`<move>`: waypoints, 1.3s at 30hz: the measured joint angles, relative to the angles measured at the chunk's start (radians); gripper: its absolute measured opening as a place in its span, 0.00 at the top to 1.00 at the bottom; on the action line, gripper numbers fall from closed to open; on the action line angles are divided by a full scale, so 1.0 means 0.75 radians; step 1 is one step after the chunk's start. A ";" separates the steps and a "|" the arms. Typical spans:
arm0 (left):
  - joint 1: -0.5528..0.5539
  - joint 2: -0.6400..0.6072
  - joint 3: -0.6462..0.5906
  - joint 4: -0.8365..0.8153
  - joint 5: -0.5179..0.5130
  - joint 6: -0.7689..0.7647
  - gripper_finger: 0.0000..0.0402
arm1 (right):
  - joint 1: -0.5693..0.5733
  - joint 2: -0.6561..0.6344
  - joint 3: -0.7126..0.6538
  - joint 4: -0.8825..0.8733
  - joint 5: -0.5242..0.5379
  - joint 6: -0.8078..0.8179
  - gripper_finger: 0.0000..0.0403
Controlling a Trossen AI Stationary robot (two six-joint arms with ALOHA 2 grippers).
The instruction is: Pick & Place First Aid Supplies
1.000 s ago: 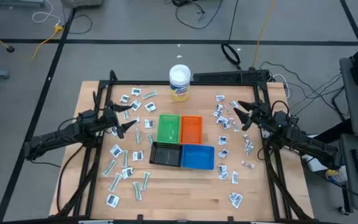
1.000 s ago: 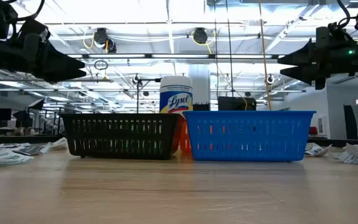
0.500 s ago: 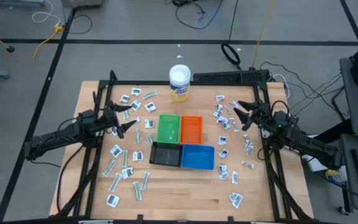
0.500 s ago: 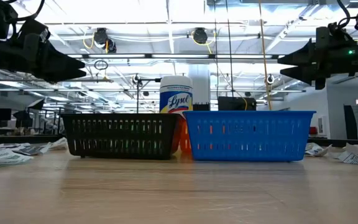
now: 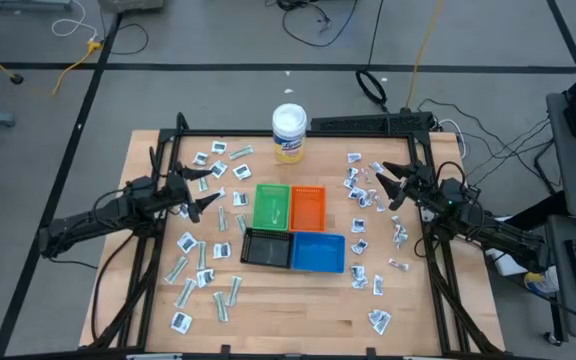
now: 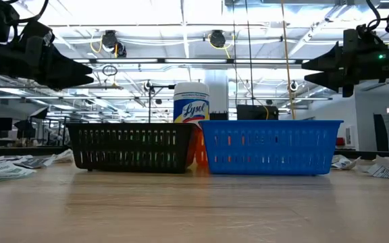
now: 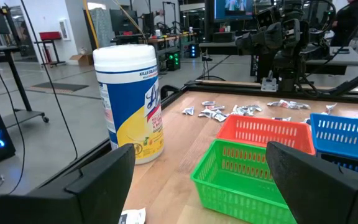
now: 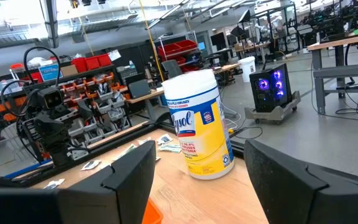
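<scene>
High view, starting at my left: my left jaws (image 5: 200,190) hang above the left part of the bench (image 5: 298,320), spread apart and holding nothing. Under and around them lie the left scatter of first aid supplies (image 5: 186,241), small flat white-grey packets and slim pale strips strewn from the far left corner down toward the near edge, all resting on the wood, none in any tray.

Toward the middle, a white-lidded tub (image 5: 289,132) with a yellow label stands upright near the far edge. Nearer to me sit four trays in a tight block: the green tray (image 5: 271,207) just beside the orange tray (image 5: 308,208) on the far row, the black tray (image 5: 267,248) just beside the blue tray (image 5: 319,253) on the near row. I cannot tell whether anything lies inside them.

On the right, more packets (image 5: 360,196) are strewn from the far right corner down to the near right. My right jaws (image 5: 389,183) hang above that scatter, also released and empty, pointing inward toward the trays. In the low view both of my arms sit well above the bench top.
</scene>
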 joint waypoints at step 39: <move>-0.001 0.127 0.338 -0.182 0.024 0.039 0.09 | 0.000 0.000 0.000 0.000 0.000 0.000 0.40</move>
